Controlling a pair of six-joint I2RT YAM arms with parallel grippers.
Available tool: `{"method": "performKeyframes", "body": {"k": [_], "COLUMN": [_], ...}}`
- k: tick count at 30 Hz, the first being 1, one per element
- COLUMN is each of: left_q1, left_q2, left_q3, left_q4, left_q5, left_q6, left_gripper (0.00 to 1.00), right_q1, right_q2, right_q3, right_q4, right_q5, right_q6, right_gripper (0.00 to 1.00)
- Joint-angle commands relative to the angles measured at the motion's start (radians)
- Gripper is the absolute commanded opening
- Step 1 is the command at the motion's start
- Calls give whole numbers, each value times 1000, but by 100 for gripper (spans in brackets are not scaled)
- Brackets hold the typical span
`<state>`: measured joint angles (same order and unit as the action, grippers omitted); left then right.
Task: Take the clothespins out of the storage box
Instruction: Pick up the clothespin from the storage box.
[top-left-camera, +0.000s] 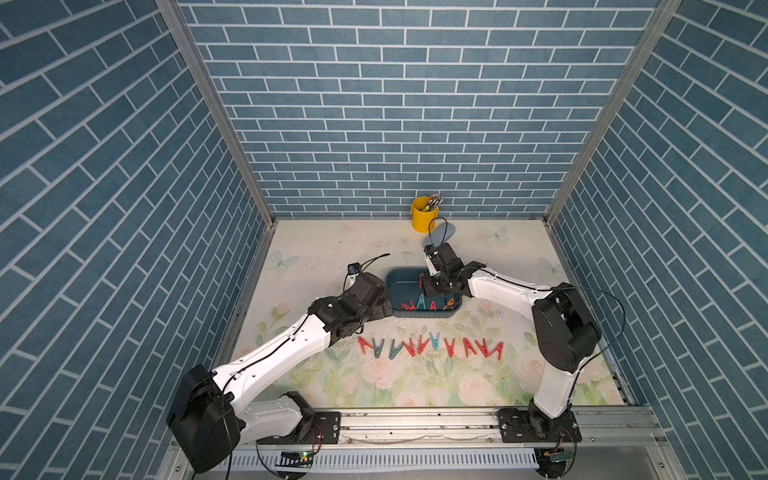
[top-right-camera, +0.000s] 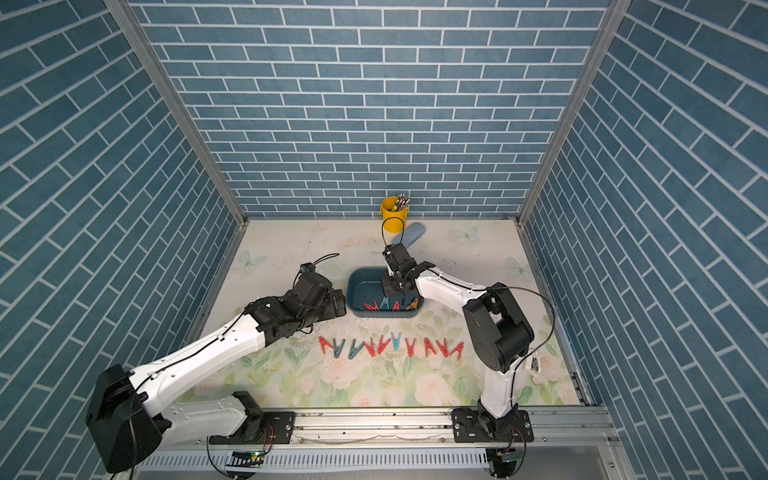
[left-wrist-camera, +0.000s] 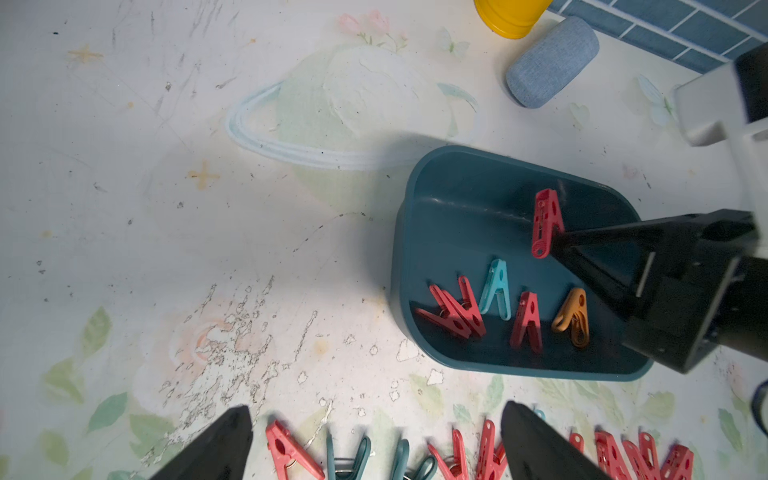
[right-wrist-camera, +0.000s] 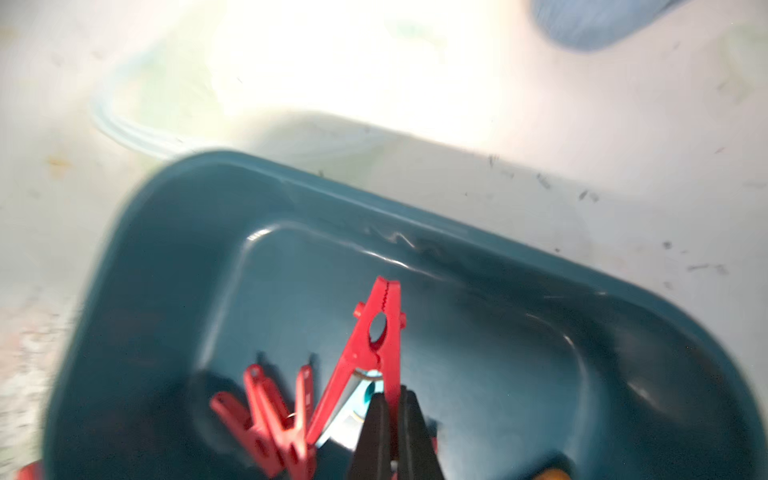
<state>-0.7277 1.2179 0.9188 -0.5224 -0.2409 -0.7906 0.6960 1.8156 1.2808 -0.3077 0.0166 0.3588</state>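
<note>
**Right arm pinching a red pin, left arm spread and holding nothing**

While the right gripper hangs over the storage box, its jaws are pressed together on one leg of a red clothespin. The pin sits above the box's bare half, inside the rim outline.

By view:
- Right wrist: blurred, but the closest look at the grip. The held pin's toothed nose points away from the fingertips toward the box's far long wall. Its legs splay back and its long axis runs near-to-far.
- Left wrist: the only clean look at the loose clothespins in the box. There are overlapping reds, one light blue, one more red and one orange, bunched along the near long wall, noses mostly toward the far wall. In both top views the right arm covers part of them.
- Left wrist also settles the left gripper: jaws spread wide, holding nothing. Top views put it just beside the box's left end.
- Top views only: the whole row of pins on the table.
  - It runs left-right between box and robot base.
  - Each pin's long axis is roughly front-back, with some noses pointing away and some toward the base.
- Top views also show the box's long axis running left-right, slightly skewed.
- The yellow bucket with pens stands at the back wall, and the light blue case lies just in front of it.
</note>
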Motion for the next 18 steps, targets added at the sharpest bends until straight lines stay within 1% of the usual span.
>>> {"method": "performKeyframes", "body": {"k": [1,9,13,18], "left_q1": [7,26,57,104], "left_q2": [-6,2,-3,-6], "left_q3": [-6,0,4,12], "left_q4": [30,66,79,96], "left_q5": [11,36,47,100], "left_q6": [38,99,131,179], "left_gripper": [99,100,100,99], "right_q1": [13,50,87,116], "right_q2": [-58,-181,-244,-333], "right_q3": [-30,-115,-173,-280], "right_q4": [-40,-42,-41,-41], "right_q5": [30,56,78,115], "right_q6": [45,120,171,256], "right_gripper": [0,0,0,0]}}
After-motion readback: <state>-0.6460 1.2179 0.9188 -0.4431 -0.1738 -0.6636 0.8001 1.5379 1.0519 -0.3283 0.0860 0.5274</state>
